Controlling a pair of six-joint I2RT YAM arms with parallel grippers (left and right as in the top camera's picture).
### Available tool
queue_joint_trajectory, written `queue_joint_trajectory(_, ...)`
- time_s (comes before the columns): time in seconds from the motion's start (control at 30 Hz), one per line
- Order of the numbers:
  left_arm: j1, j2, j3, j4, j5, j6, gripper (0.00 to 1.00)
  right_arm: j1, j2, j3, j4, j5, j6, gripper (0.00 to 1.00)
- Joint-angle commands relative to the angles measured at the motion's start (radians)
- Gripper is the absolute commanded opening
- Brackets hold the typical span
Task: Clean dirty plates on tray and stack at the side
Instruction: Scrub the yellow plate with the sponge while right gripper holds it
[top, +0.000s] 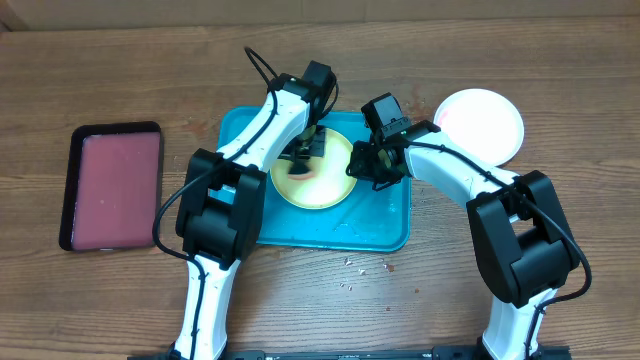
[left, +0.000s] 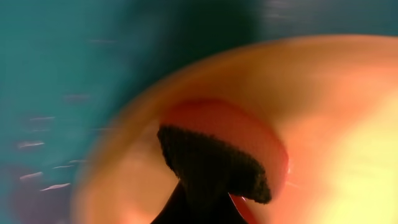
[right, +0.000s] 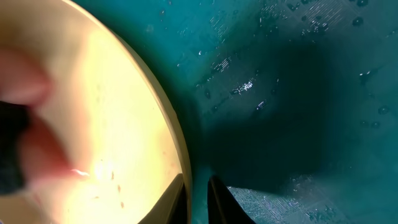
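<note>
A yellow plate (top: 325, 190) lies on the blue tray (top: 385, 225). My left gripper (top: 303, 155) is shut on a pink sponge with a dark scrub side (top: 300, 168) and presses it on the plate. The left wrist view shows the sponge (left: 214, 162) blurred on the plate (left: 336, 112). My right gripper (top: 358, 165) is shut on the plate's right rim. In the right wrist view its fingers (right: 196, 193) straddle the rim of the plate (right: 93, 93), which has small specks on it, above the wet tray (right: 298, 93). A clean white plate (top: 480, 122) sits on the table at the upper right.
A dark tray with a pink surface (top: 110, 185) lies at the left of the table. A few crumbs (top: 350, 262) lie on the wood in front of the blue tray.
</note>
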Motion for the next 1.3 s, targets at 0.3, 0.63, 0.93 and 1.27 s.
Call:
queue_joint_trajectory(0.3,0.069,0.064,0.098,-0.068,-0.094,-0.015,0.04,-0.005,0.01,0.026,-0.002,0.015,0.001,0.13)
queue_joint_trajectory(0.63,0.04,0.07,0.1,0.047,0.583,0.23,0.04,-0.005,0.01,0.026,0.006,0.014,0.001,0.13)
queue_joint_trajectory(0.93,-0.015,0.109,0.1,0.049,0.538,0.23,0.04,-0.005,0.01,0.026,0.007,0.014,0.001,0.09)
queue_joint_trajectory(1.27,0.016,0.114,0.1,-0.021,-0.243,-0.082,0.04,-0.005,0.01,0.026,-0.01,0.015,0.001,0.09)
